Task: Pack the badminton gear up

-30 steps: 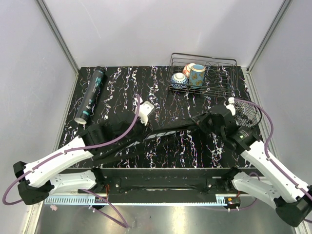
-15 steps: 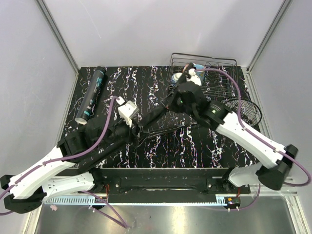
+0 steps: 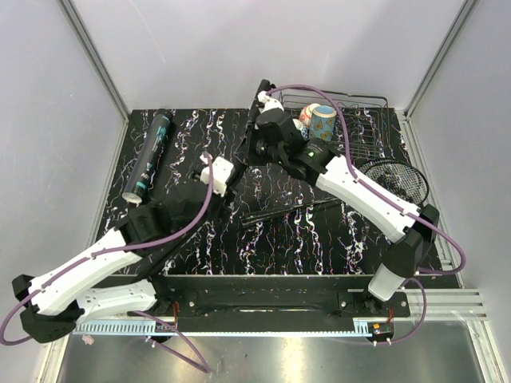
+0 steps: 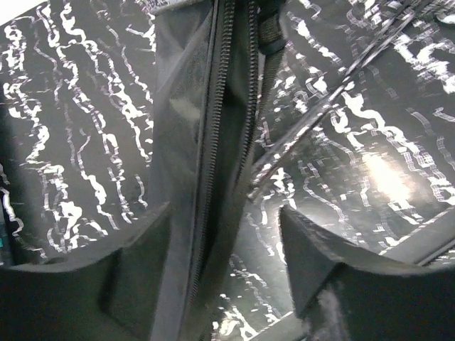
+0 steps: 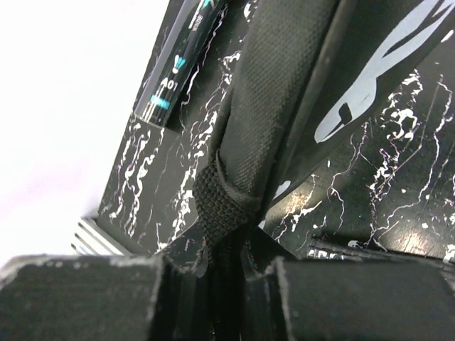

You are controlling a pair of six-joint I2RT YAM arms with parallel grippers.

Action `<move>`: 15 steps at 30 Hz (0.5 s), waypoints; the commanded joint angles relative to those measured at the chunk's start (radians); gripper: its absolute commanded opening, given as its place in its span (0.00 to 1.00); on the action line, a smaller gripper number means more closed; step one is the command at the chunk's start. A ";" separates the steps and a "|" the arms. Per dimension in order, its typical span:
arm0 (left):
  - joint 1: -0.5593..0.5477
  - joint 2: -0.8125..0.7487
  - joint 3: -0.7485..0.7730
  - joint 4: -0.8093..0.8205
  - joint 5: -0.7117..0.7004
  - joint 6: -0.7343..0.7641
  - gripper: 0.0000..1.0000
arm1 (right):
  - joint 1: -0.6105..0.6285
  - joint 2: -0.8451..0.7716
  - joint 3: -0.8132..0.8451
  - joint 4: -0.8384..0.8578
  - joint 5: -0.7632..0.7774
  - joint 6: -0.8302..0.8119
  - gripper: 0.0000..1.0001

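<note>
Two claws tend the limp black bag (image 4: 181, 135) mid-worktop. Nearer, the left gripper (image 4: 224, 241) gapes over its zipper (image 4: 213, 106). Farther, the right gripper (image 5: 226, 273) pinches its strap (image 5: 270, 106), the surest hold on floppy fabric. The stiff, light racket (image 3: 395, 182) lies by the right edge and the tube (image 3: 150, 155) at the far-left corner.

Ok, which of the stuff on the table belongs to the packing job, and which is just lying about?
For the job: bag, racket, tube.
Lying about: basket, cups.
</note>
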 commanded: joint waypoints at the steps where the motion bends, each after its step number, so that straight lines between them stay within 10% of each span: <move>1: 0.094 0.009 -0.028 0.077 -0.002 0.007 0.59 | -0.027 0.014 0.065 0.054 -0.162 -0.151 0.00; 7: 0.298 0.026 -0.060 0.129 0.280 -0.030 0.00 | -0.147 0.051 0.045 0.113 -0.432 -0.232 0.09; 10: 0.363 0.025 -0.091 0.221 0.414 -0.095 0.00 | -0.179 0.098 0.072 0.078 -0.489 -0.250 0.57; 15: 0.424 0.132 -0.067 0.243 0.265 -0.353 0.00 | -0.181 0.082 -0.008 0.079 -0.437 -0.096 0.89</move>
